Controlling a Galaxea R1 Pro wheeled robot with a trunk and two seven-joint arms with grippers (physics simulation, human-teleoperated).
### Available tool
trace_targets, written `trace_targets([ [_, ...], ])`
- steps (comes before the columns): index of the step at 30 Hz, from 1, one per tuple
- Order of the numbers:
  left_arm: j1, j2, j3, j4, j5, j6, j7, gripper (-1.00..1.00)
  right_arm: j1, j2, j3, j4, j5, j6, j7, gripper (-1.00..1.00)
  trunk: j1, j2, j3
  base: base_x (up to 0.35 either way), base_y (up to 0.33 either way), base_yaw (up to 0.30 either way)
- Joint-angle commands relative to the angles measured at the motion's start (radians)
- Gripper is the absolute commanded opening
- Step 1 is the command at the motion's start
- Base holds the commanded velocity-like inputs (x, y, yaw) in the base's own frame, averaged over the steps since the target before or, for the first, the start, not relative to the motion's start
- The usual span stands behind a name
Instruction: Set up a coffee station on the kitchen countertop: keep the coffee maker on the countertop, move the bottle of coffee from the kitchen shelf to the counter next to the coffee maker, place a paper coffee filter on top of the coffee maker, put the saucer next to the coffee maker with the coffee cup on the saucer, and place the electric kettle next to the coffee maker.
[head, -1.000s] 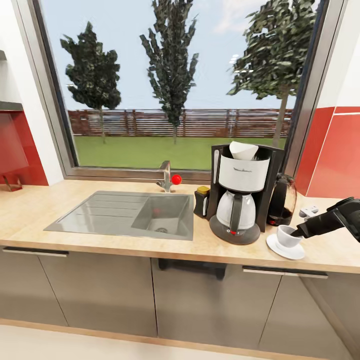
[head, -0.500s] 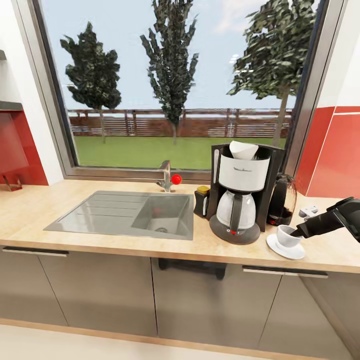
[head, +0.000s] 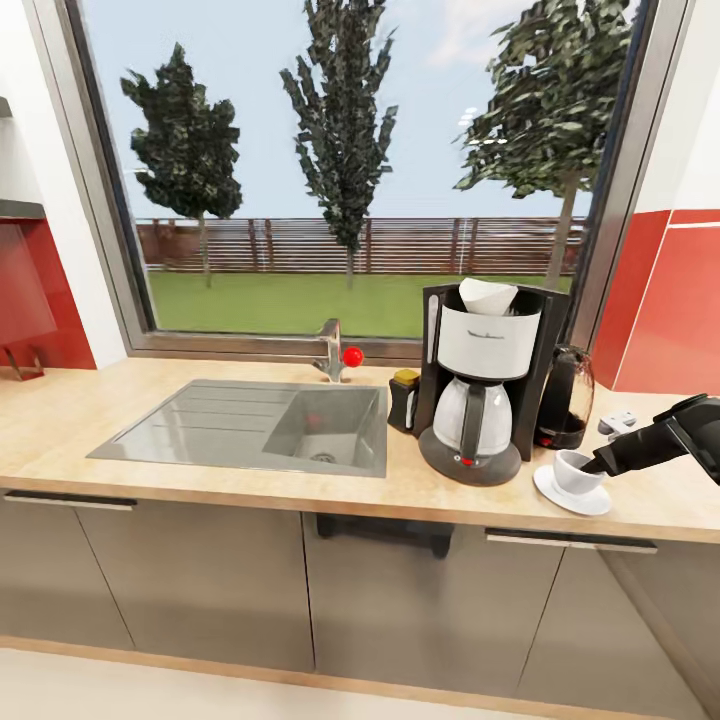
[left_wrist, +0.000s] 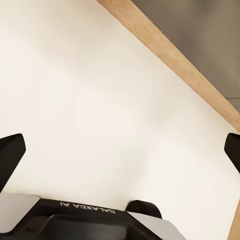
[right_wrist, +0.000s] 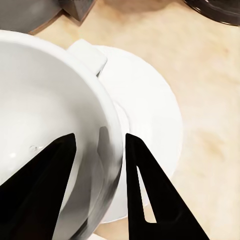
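right gripper (head: 598, 466) unmoved at coffee cup (head: 574, 472)

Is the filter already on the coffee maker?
Yes, a white paper filter sits in the top of the coffee maker.

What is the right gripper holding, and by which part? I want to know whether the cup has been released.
The right gripper holds the coffee cup by its rim wall, over the saucer.
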Motion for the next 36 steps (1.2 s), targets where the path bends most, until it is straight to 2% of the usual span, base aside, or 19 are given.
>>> trace_targets([
  [1, -0.001, 0.000, 0.005, 0.000, 0.006, 0.006, -0.006, 1.00, -0.001, -0.001, 0.002, -0.002, 0.007, 0.003, 0.008, -1.00, 0.000, -0.001, -0.001, 0.000, 0.000, 0.000],
  [33, -0.001, -0.001, 0.005, 0.000, 0.006, 0.005, -0.006, 1.00, -0.001, -0.001, 0.003, -0.002, 0.007, 0.003, 0.008, -1.00, 0.000, -0.001, -0.001, 0.003, -0.008, 0.000],
  [36, -0.001, -0.001, 0.004, 0.000, 0.006, 0.006, -0.006, 1.00, -0.001, -0.001, 0.002, -0.002, 0.007, 0.003, 0.008, -1.00, 0.011, -0.022, -0.011, 0.000, 0.000, 0.000],
])
